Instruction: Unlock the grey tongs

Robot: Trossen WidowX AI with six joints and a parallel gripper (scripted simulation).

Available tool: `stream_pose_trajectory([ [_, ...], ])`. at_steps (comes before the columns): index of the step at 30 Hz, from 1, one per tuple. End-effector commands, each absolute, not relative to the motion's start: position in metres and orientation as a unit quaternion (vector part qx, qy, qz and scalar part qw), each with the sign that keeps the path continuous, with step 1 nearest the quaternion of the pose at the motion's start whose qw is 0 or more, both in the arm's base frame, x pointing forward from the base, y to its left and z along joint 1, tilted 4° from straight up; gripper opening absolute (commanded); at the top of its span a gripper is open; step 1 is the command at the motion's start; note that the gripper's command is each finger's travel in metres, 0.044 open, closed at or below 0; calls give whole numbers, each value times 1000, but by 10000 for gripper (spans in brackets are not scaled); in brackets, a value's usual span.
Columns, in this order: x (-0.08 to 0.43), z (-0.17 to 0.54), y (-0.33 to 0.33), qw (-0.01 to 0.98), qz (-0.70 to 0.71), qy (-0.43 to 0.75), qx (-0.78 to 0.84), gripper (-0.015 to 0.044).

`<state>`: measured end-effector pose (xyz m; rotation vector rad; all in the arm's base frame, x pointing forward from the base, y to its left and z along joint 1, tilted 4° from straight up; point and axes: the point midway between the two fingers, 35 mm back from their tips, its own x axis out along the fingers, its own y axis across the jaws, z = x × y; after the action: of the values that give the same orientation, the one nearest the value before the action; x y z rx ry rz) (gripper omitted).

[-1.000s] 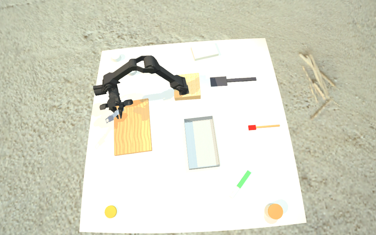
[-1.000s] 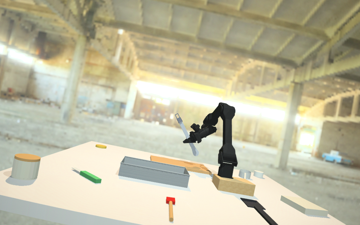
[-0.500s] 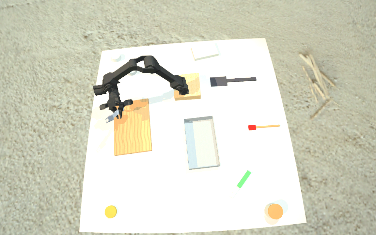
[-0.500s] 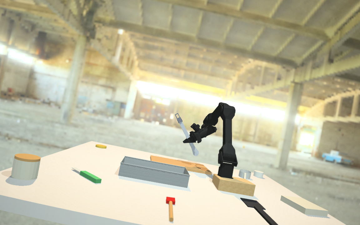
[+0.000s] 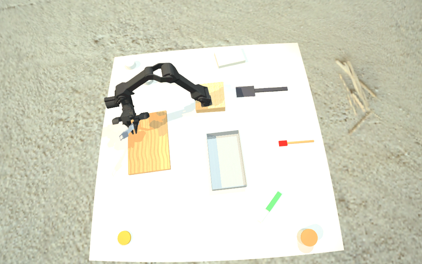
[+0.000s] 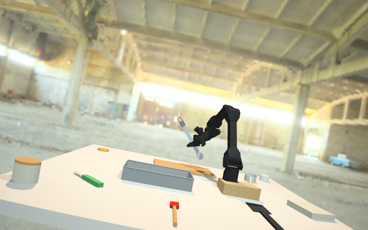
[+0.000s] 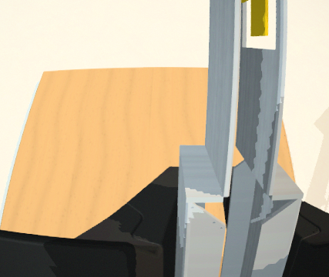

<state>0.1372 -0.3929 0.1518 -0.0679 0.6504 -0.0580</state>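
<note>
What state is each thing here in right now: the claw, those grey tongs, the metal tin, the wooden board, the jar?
gripper: shut on the tongs.
tongs: held in the air, steeply tilted, arms close together.
roasting tin: nothing in it.
wooden board: flat on the table, nothing resting on it.
jar: upright, lid on.

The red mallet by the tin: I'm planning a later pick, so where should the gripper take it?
Grip the red mallet mid-handle, coming straight down, fingers closing across its width. It lies flat, and the slim wooden handle has open table on both sides.
</note>
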Motion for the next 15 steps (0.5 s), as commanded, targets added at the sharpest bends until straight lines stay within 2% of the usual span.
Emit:
stream_pose_trajectory([
  [1, 143, 145, -394, 934, -23, 355, -24, -150],
  [15, 159, 114, -395, 845, -18, 534, 2, -150],
])
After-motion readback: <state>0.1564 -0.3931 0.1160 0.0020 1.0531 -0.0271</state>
